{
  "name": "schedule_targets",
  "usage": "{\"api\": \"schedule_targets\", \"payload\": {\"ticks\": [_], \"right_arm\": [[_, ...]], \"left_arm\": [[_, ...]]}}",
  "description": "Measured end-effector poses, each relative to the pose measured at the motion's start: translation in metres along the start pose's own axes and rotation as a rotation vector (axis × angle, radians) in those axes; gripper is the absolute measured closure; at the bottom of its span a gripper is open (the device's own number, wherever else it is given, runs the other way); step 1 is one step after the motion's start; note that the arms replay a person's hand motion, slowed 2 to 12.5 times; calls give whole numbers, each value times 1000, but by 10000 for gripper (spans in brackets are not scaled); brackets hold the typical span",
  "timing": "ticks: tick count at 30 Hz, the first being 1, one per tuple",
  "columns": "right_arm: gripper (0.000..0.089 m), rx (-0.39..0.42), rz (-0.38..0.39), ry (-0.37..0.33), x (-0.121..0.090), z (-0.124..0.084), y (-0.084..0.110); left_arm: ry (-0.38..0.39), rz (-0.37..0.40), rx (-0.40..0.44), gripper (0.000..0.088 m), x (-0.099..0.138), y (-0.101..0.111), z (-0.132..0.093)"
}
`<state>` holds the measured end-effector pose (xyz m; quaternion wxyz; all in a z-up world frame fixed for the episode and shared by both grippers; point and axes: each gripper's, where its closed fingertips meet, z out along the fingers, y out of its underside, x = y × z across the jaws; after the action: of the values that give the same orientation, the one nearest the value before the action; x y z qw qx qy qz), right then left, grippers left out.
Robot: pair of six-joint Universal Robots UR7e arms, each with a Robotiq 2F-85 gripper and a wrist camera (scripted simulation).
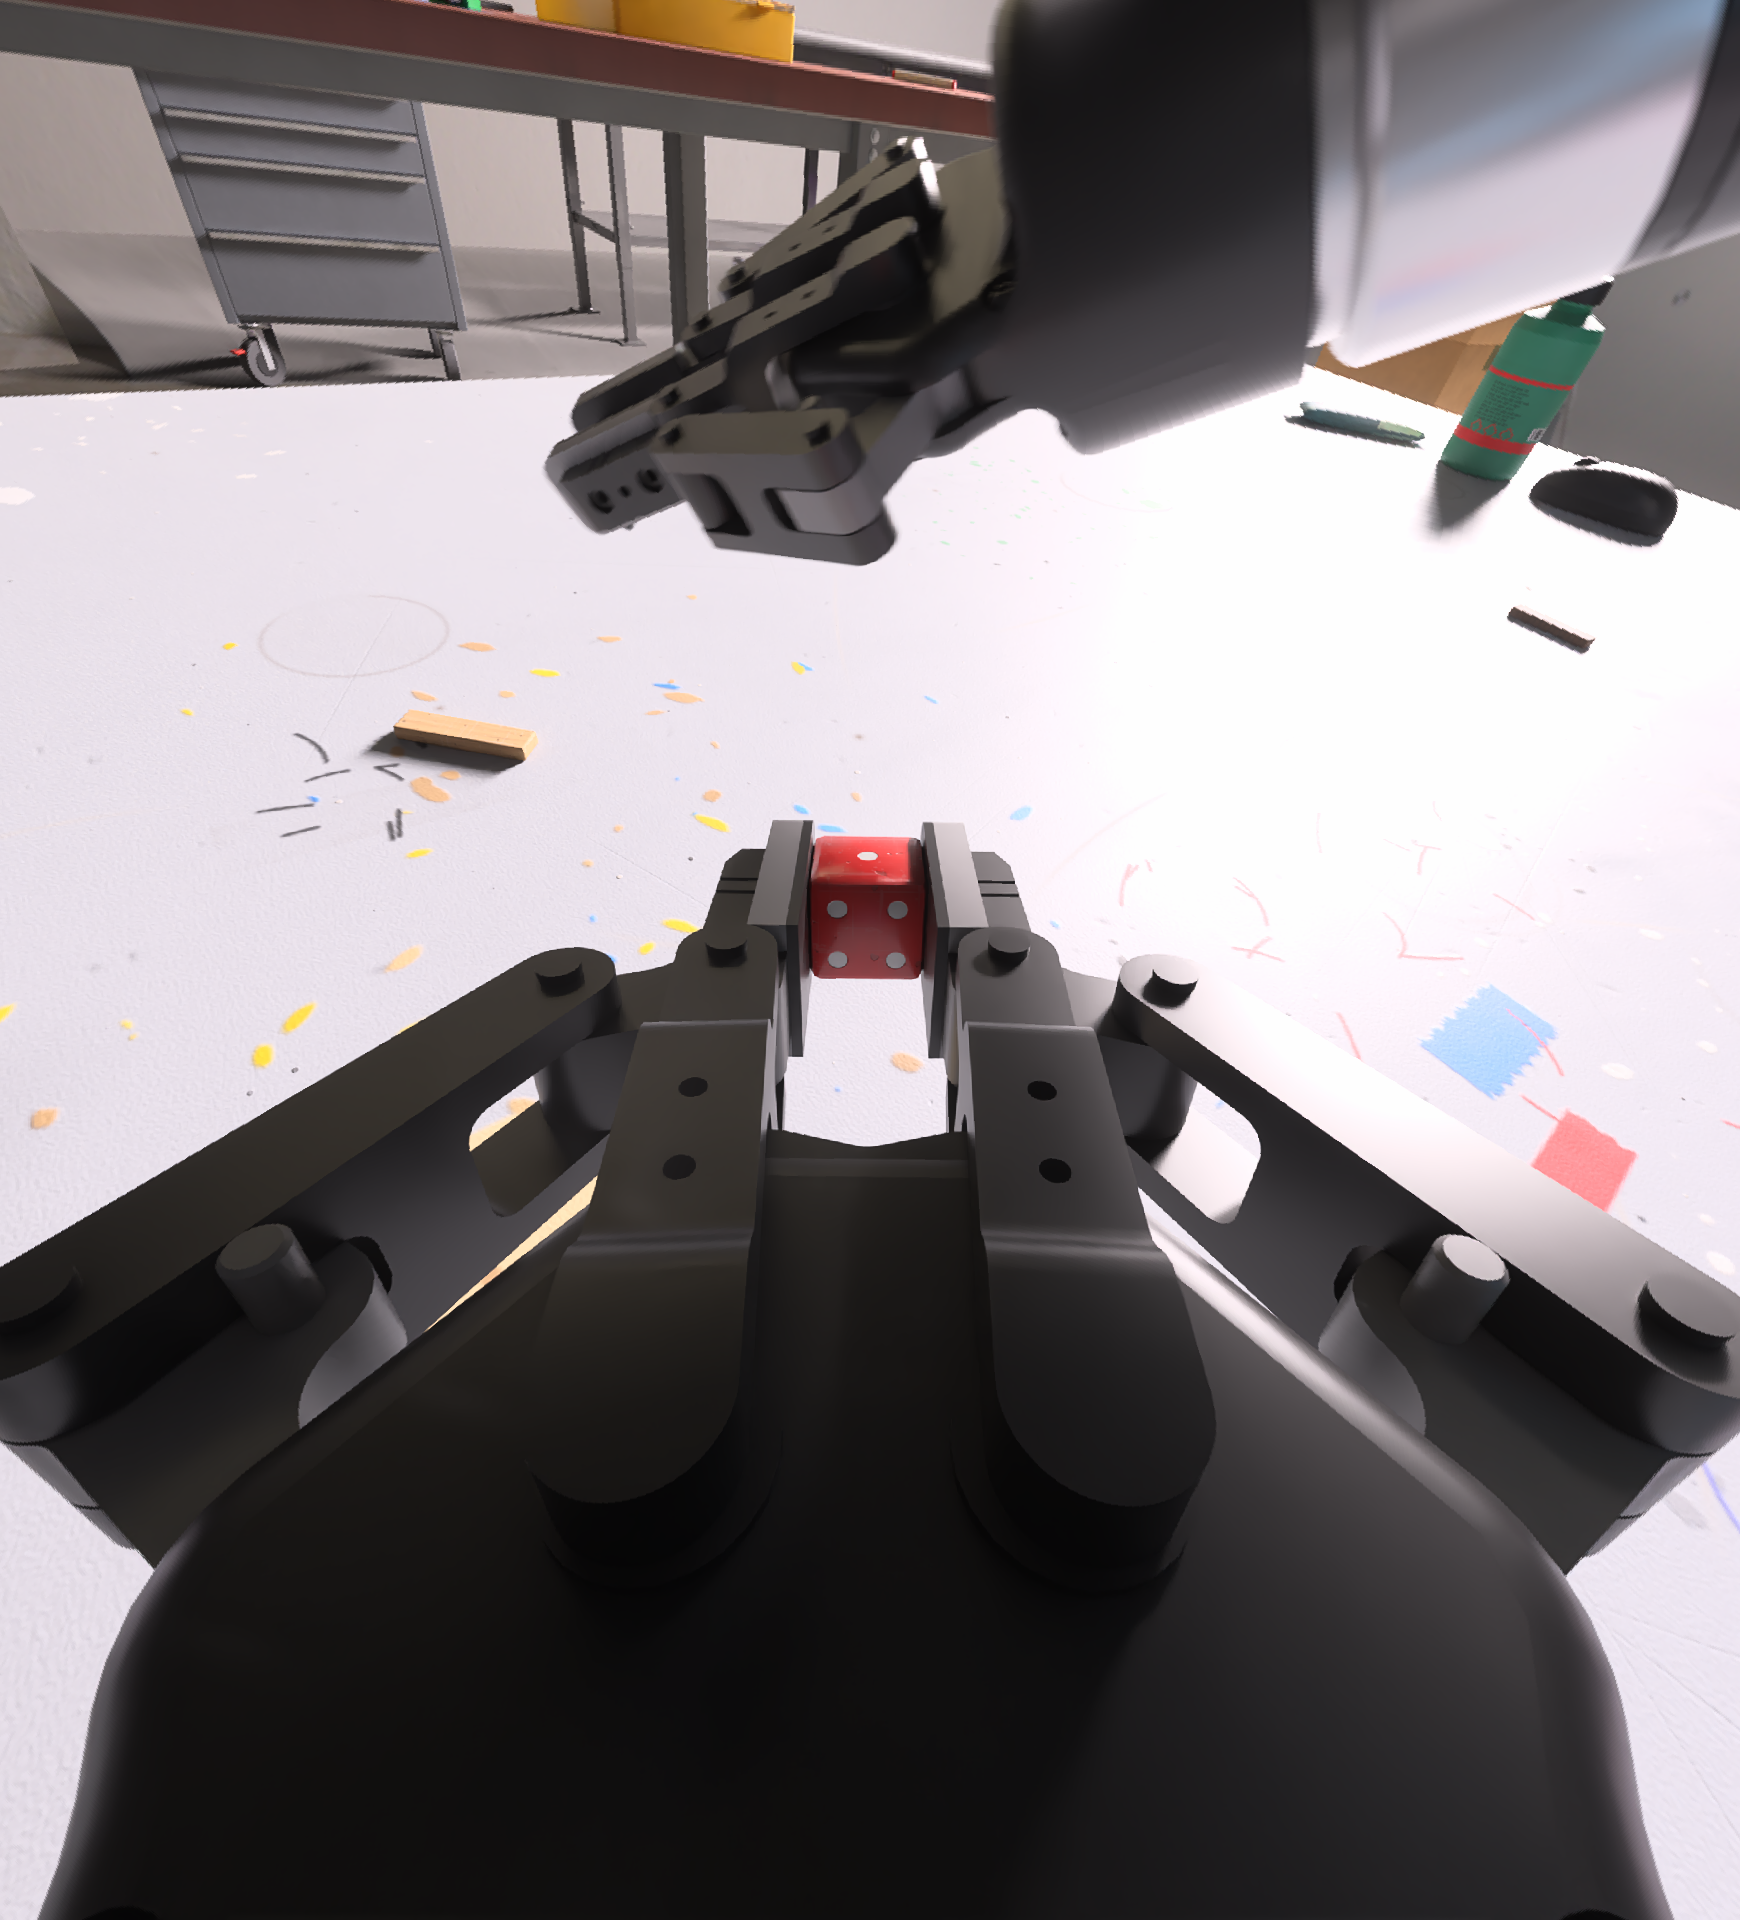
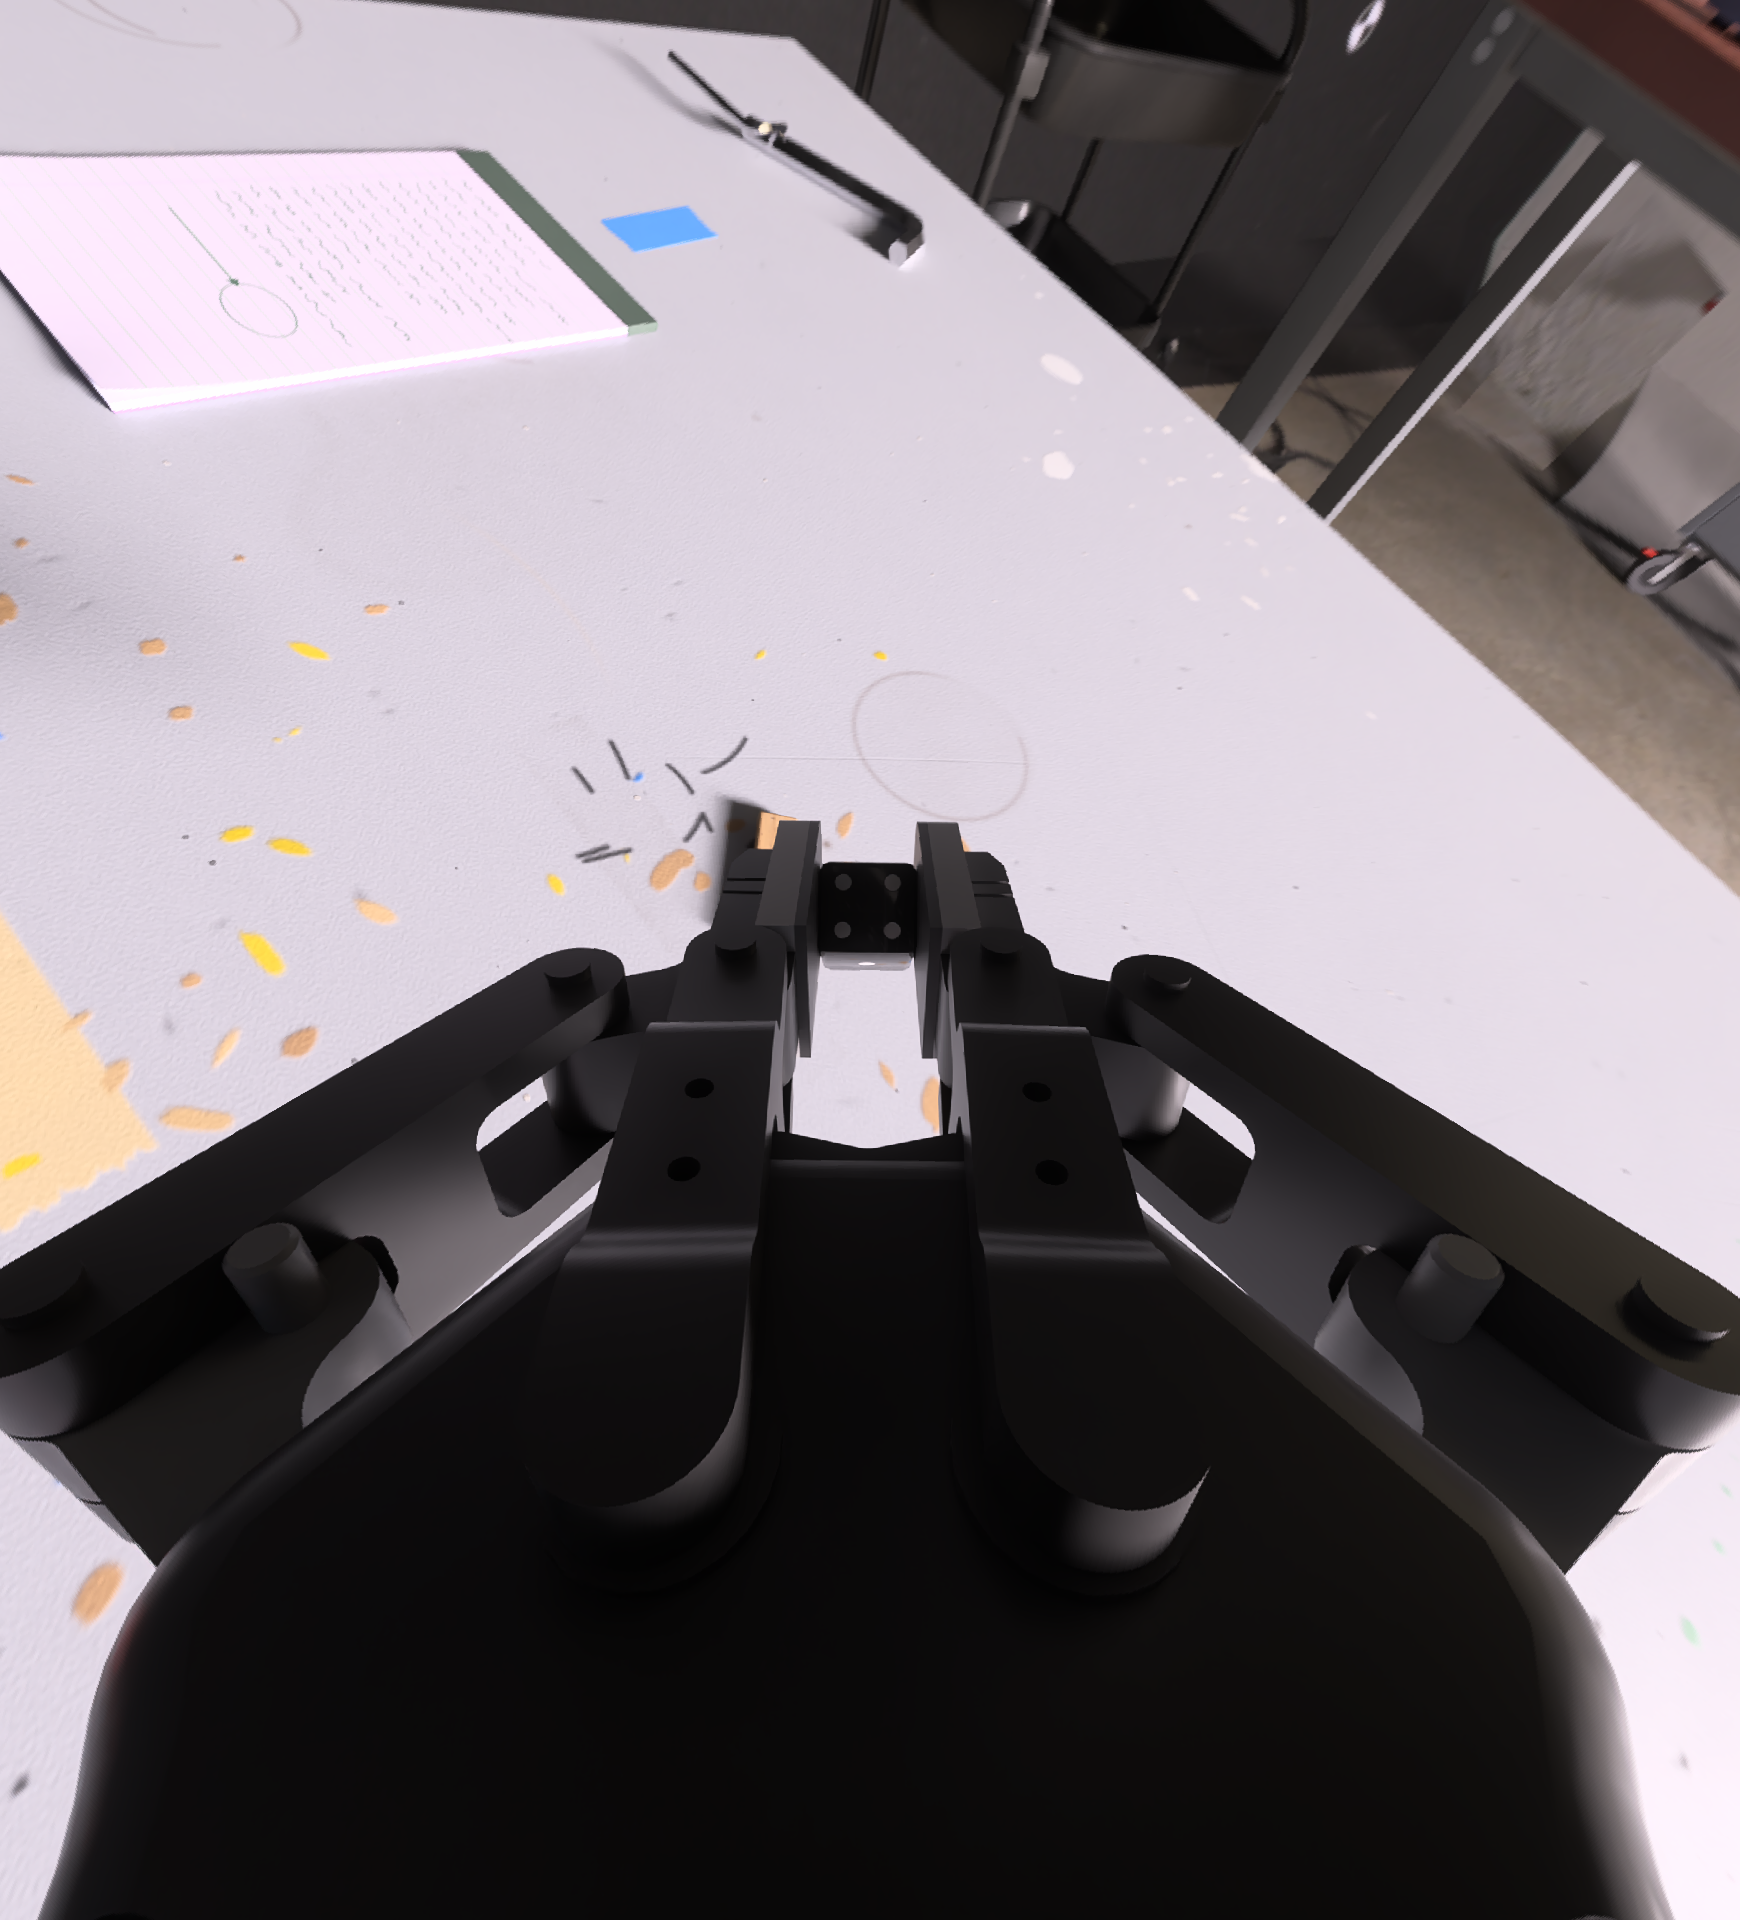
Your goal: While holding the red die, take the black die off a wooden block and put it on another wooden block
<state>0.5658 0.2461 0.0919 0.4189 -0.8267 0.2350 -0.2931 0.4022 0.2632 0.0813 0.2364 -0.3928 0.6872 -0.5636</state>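
My left gripper (image 1: pixel 866 862) is shut on the red die (image 1: pixel 866 914) and holds it above the white table. My right gripper (image 2: pixel 866 862) is shut on the black die (image 2: pixel 866 912). It also shows in the left wrist view (image 1: pixel 679 509), raised over the table; the black die is hidden there. A light wooden block (image 1: pixel 466 736) lies flat on the table to the left; in the right wrist view only its edge (image 2: pixel 772 828) peeks out behind the fingers. A darker wooden block (image 1: pixel 1550 629) lies at the far right.
A green bottle (image 1: pixel 1515 400), a black mouse (image 1: pixel 1604 501) and a pen (image 1: pixel 1354 424) stand at the far right. A notepad (image 2: pixel 274 270) and a long metal tool (image 2: pixel 804 156) lie beyond the light block. The table's edge (image 2: pixel 1468 665) runs on the right.
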Motion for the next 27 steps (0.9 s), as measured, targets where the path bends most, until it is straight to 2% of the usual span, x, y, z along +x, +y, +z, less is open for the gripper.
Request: {"api": "schedule_targets", "payload": {"ticks": [12, 27], "right_arm": [[735, 91, -9, 115, 18, -69, 7], [735, 128, 77, 247, 31, -135, 47]], "left_arm": [[-17, -13, 48, 703, -6, -8, 1], [-47, -27, 132, 702, -12, -22, 6]]}}
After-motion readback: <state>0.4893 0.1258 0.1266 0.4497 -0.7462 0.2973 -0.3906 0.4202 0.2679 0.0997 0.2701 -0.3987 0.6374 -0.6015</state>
